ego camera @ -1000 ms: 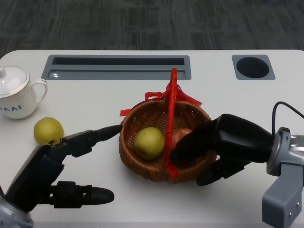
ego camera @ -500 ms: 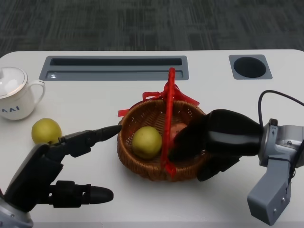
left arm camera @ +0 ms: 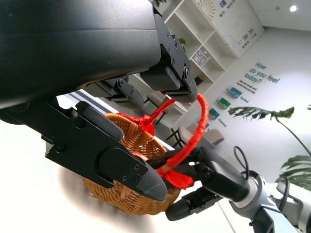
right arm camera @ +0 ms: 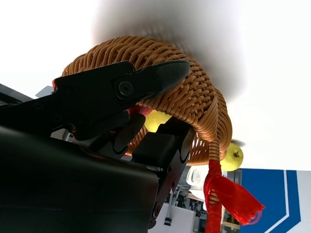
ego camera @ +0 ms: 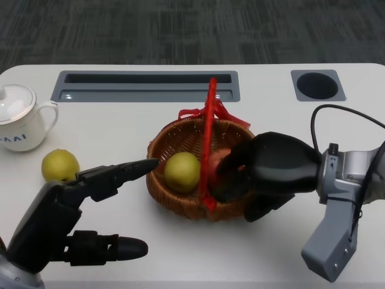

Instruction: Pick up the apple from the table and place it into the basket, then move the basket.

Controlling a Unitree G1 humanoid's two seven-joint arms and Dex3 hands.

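Note:
The woven basket (ego camera: 171, 203) with a red handle (ego camera: 209, 129) stands at the table's middle. Inside lie a yellow-green fruit (ego camera: 182, 171) and a reddish apple (ego camera: 220, 160), the apple half hidden by my right hand (ego camera: 274, 170). That hand is open around the basket's right rim, fingers inside and thumb outside; the right wrist view shows the rim (right arm camera: 197, 97) between its spread fingers (right arm camera: 121, 90). My left hand (ego camera: 60, 220) lies open at the lower left, one fingertip nearly touching the basket's left rim. The left wrist view shows the basket (left arm camera: 129, 204) beyond its fingers (left arm camera: 112, 165).
A second yellow-green fruit (ego camera: 60, 165) sits on the table left of the basket, with a white lidded mug (ego camera: 18, 123) behind it. A long grey recess (ego camera: 147, 85) and a round hole (ego camera: 317, 84) lie along the far edge.
My right hand has stayed open around the basket's right rim and slid the basket a little left and away, toward the left fingertip. The left hand has hardly moved.

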